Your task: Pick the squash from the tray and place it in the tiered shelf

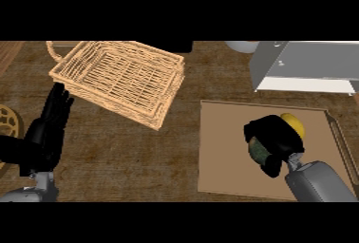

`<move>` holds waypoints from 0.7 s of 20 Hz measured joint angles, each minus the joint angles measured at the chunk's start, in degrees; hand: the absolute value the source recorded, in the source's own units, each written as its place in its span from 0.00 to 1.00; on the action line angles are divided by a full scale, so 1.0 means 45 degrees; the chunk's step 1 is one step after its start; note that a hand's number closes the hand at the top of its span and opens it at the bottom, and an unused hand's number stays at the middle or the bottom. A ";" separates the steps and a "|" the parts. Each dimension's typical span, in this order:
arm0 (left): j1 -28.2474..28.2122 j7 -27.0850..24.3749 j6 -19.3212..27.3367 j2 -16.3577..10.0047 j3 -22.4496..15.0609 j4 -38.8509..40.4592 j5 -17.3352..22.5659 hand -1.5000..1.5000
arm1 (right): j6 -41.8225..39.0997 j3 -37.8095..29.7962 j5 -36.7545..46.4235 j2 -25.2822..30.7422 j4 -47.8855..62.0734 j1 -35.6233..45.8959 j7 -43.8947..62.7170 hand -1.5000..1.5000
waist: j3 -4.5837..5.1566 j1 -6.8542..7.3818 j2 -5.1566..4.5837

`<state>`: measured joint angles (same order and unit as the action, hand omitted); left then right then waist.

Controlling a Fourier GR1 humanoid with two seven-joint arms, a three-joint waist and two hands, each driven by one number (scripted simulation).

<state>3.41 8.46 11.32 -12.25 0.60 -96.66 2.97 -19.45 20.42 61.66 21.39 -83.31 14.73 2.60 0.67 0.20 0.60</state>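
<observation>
Our right hand (275, 137) curls its fingers (269, 167) round the squash (294, 124), over the tray (224, 161) at four o'clock on the surface. Our left hand (45, 133) rests at nine o'clock, fingers straight and pressed together, beside the wicker basket (119, 78) at eleven o'clock.

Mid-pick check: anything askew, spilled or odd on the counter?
Only the woven wicker basket at upper left: it sits turned at an angle to the flat brown tray. Nothing looks spilled or damaged. The right hand curls round the yellow and green squash on the tray.
</observation>
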 measured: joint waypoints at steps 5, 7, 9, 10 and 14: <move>0.0258 0.0141 0.0066 0.0176 0.0011 0.0128 -0.0244 0.50 | 0.0499 -0.0345 0.0378 -0.0078 -0.0137 -0.0196 -0.0256 1.00 | -0.0011 -0.0059 -0.0013; 0.0173 -0.0022 0.0037 0.0212 0.0013 0.0170 -0.0262 0.50 | 0.0648 -0.1077 0.0085 -0.0116 0.0086 -0.0462 0.0075 1.00 | -0.0010 -0.0090 -0.0015; -0.0044 -0.0094 -0.0002 0.0203 0.0031 0.0002 -0.0240 0.50 | 0.0504 -0.1888 -0.0284 -0.0218 0.0092 -0.0685 0.0759 1.00 | -0.0012 -0.0105 0.0003; -0.0041 -0.0074 0.0002 0.0177 0.0078 -0.0014 -0.0239 0.50 | 0.0574 -0.2270 -0.0470 -0.0270 0.0104 -0.0802 0.0953 1.00 | -0.0003 -0.0110 0.0014; -0.0037 0.0213 0.0038 0.0170 0.0089 -0.0251 -0.0302 0.50 | 0.0002 -0.3398 -0.1455 -0.0767 -0.0419 -0.0978 0.1915 1.00 | -0.0054 -0.0114 -0.0024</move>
<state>3.25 9.42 11.49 -11.49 1.00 -97.78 1.62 -19.44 5.13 55.12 17.94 -85.19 10.33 11.21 0.42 -0.31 0.49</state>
